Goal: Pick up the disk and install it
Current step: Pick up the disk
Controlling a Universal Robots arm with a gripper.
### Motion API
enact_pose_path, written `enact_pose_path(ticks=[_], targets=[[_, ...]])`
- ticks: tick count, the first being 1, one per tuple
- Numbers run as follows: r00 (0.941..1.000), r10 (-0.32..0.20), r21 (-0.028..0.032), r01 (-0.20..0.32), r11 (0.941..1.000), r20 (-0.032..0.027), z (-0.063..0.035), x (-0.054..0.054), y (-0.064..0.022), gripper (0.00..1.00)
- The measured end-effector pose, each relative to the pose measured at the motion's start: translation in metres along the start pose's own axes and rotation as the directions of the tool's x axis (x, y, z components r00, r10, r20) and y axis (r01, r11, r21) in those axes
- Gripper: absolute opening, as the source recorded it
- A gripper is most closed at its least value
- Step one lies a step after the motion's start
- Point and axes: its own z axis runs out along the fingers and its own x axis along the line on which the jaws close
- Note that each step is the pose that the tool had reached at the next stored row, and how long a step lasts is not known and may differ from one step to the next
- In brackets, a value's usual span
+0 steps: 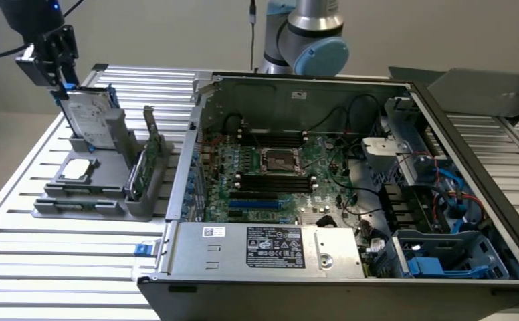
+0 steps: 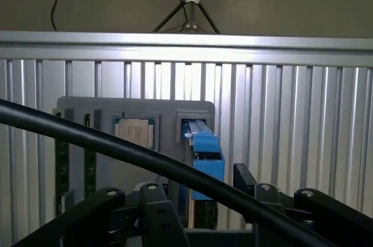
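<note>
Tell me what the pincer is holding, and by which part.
Nothing is held. The pincer hangs open over the top edge of the disk, which stands upright in the grey rack.

I see open PC case (image 1: pixel 304 100) on slatted table (image 1: pixel 63 267), exterior view's right. Just beside it, left: grey rack (image 1: pixel 90 207). In rack: chip (image 1: pixel 78 169) lying flat, green card (image 1: pixel 150 134) upright.

Tool (image 1: pixel 61 79) at upright disk's (image 1: pixel 90 120) top edge, grey holder (image 1: pixel 94 195), uncovered computer case (image 1: pixel 306 100)
</note>
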Motion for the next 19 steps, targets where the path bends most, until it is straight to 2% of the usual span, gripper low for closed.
enact_pose_path(ticks=[14,19], targets=[[1.0000,-0.001,0.0002,0.001,1.0000,-0.0017,0.0256,-0.003,0.0027,0.54],[1.0000,-0.001,-0.0004,0.001,1.0000,-0.0024,0.0274,-0.003,0.0028,0.54]])
